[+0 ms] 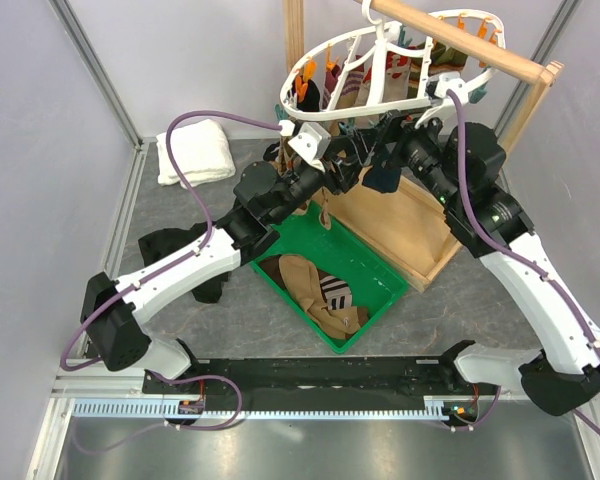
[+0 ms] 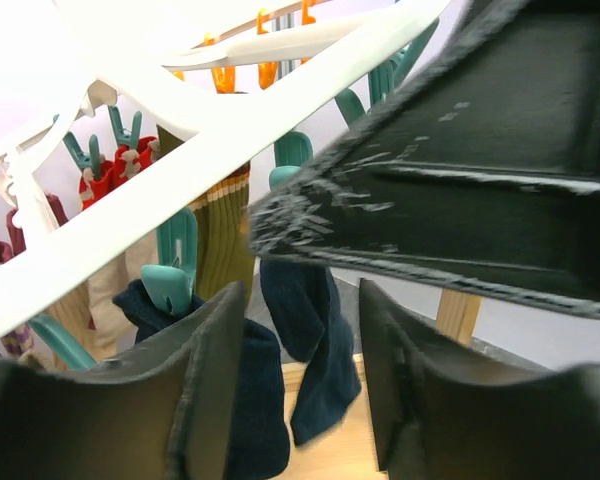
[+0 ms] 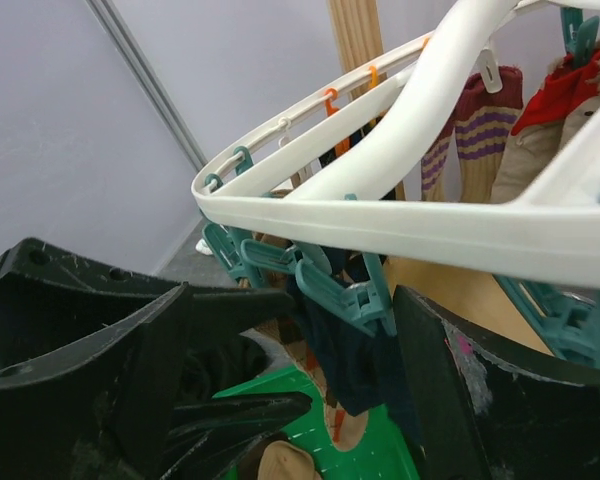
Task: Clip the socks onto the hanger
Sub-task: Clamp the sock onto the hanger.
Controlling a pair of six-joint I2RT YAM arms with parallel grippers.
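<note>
Top external gives me the layout that neither wrist camera does. The hanger (image 1: 365, 108) hangs from a wooden rail (image 1: 450, 42) at the back, and the left arm (image 1: 180, 270) and right arm (image 1: 520, 262) both reach up under its near rim. Below them, a green tray (image 1: 382, 300) on the tabletop (image 1: 450, 315) holds loose socks, among them a tan sock (image 1: 298, 275) and a striped sock (image 1: 337, 292). A white towel (image 1: 195, 150) lies far left, and a black cloth heap (image 1: 165, 245) sits beside the left arm. From up there the two arm tips bunch together under the frame, so I cannot read their jaws.

Left wrist settles it for the left gripper (image 2: 300, 290): its jaws stand apart with nothing pinched between them. A navy sock (image 2: 305, 330) hangs from a teal clip (image 2: 292, 155) just beyond the gap, and its lower part shows between my two fingers. A black finger (image 2: 460, 180) from the other arm fills the upper right of that view, close above the sock. More clipped socks hang along the white ribs to the left.

Right wrist shows the right gripper (image 3: 292, 292) spread wide and holding nothing. The hanger rim crosses just above it, and the clip with the navy sock dangles in the space between the fingers, with the green tray visible underneath.
</note>
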